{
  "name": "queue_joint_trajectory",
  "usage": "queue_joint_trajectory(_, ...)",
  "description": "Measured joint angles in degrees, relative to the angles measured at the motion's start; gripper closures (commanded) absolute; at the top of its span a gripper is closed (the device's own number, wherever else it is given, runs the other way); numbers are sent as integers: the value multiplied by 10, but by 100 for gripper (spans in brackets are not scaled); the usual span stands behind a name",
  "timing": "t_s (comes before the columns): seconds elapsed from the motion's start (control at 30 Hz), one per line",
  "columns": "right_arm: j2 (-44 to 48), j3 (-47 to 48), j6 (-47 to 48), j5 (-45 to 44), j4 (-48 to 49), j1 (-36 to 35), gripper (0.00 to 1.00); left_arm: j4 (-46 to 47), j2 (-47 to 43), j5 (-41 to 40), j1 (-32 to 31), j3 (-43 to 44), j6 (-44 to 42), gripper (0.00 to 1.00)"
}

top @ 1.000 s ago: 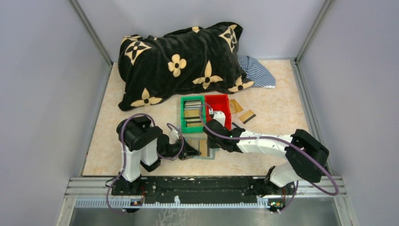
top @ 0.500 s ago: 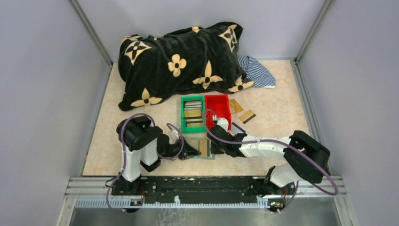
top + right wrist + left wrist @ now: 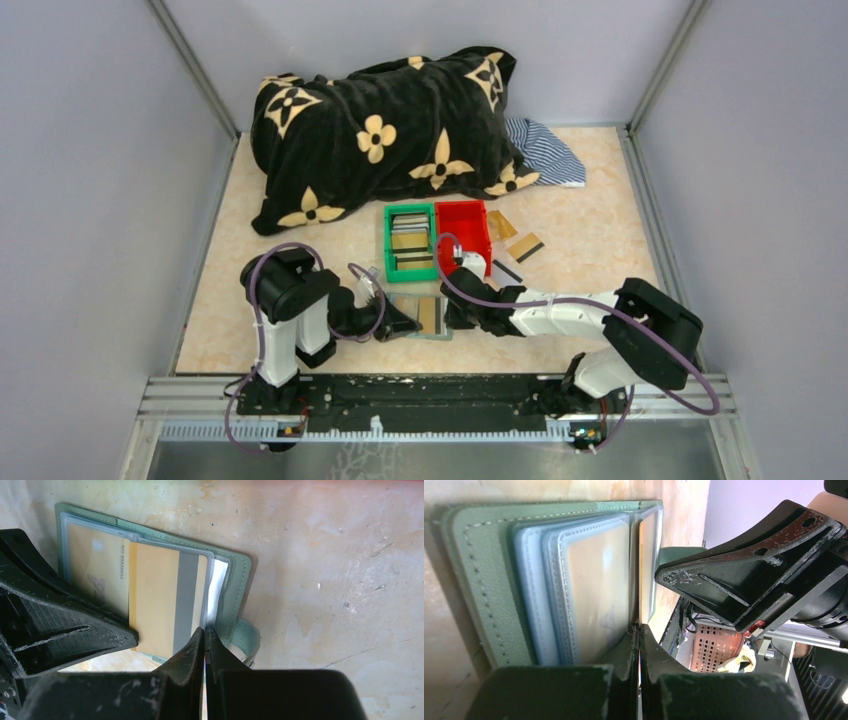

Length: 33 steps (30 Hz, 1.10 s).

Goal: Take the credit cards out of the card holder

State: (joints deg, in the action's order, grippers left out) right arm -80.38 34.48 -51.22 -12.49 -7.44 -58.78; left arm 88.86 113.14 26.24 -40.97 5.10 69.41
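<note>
Open holder (image 3: 241, 587) lies on table (image 3: 340, 580), striped card (image 3: 160, 600) in its pocket — left gripper (image 3: 639, 629) and right gripper (image 3: 205, 631) both pressed together, tips at its opposite edges.

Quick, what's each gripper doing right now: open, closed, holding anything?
Left gripper: closed, tips against the card holder, grip unclear.
Right gripper: closed at the card holder's edge, grip unclear.

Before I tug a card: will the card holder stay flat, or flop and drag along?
Probably floppy: the card holder has a thin, soft stitched cover. Likely light, being so flat; it may drag unless the left end effector pins it.
</note>
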Motion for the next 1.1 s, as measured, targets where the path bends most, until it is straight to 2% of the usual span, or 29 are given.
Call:
queue_joint_trajectory(0.63,-9,-3,1,21,26,5,100,0,-16,1,19,-19,-6,100)
queue_joint_trajectory(0.93,-9,-25,0,71,73,32,100,0,-25,7,36,-31,-11,100)
queue_joint_trajectory(1.1,-12,-26,0,82,80,36,100,-1,-28,12,43,-35,-12,95)
